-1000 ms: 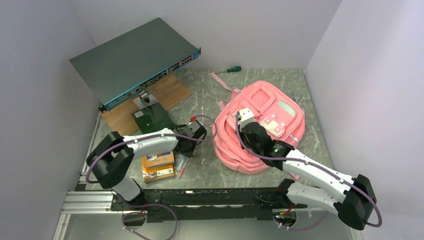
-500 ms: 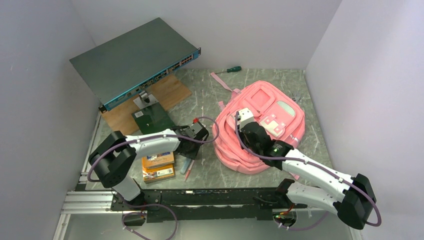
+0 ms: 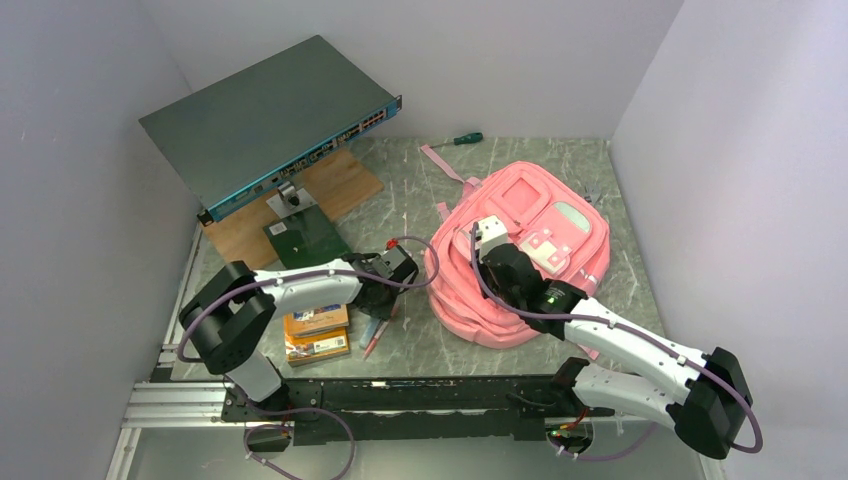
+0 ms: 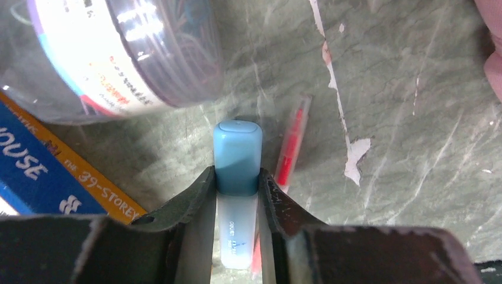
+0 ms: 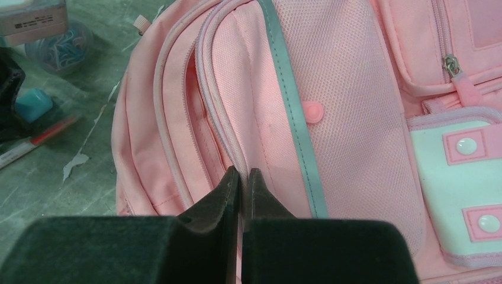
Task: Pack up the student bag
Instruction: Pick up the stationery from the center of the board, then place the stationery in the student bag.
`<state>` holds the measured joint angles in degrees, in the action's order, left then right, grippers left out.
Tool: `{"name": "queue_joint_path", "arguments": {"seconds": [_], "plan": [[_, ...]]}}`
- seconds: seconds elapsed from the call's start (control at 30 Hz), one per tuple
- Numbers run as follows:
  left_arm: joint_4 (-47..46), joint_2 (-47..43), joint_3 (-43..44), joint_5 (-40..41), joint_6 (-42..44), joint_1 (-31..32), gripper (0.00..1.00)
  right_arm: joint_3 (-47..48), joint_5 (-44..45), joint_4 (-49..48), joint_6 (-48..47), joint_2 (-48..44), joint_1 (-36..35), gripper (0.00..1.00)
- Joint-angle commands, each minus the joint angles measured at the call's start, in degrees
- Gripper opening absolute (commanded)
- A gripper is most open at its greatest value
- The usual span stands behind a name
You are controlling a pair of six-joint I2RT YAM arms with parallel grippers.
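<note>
The student bag [image 3: 540, 220] is a pink backpack lying flat at the right of the table. In the right wrist view its mesh pocket [image 5: 349, 89] and zip seams fill the frame. My right gripper [image 5: 244, 173] is shut on a fold of the bag's zip edge. My left gripper [image 4: 237, 174] is shut on a blue-capped white stick [image 4: 237, 151] just above the table. In the top view the left gripper [image 3: 375, 312] is left of the bag and the right gripper [image 3: 481, 250] is over the bag's left side.
A red pen [image 4: 293, 142] lies just right of the stick. A clear tub of paper clips [image 4: 118, 53] and a blue and orange book [image 4: 47, 171] are to its left. A network switch [image 3: 270, 120], a wooden board [image 3: 330, 185] and a screwdriver [image 3: 465, 138] are at the back.
My left gripper has shifted slightly, and the blue-capped stick now shows beneath it. The right arm and the bag have not moved.
</note>
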<state>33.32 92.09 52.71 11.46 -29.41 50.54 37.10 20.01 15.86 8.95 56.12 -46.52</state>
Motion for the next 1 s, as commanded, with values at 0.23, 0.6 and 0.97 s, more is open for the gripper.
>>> {"name": "queue_joint_path", "arguments": {"seconds": [0.23,0.6,0.97], "plan": [[5.9,-10.3,14.7,-4.5,1.4,-1.1,0.04,5.3,0.4,-0.8,8.5,-0.9,0.4,0.00],[-31.6,-21.3,-0.9,-15.0,-33.0,-2.4,0.00,13.5,-11.5,9.7,23.5,-0.1,7.1,0.00],[-47.2,-11.4,-3.5,-11.6,-49.4,0.4,0.00,14.2,-16.7,9.8,24.9,-2.1,12.2,0.00]]}}
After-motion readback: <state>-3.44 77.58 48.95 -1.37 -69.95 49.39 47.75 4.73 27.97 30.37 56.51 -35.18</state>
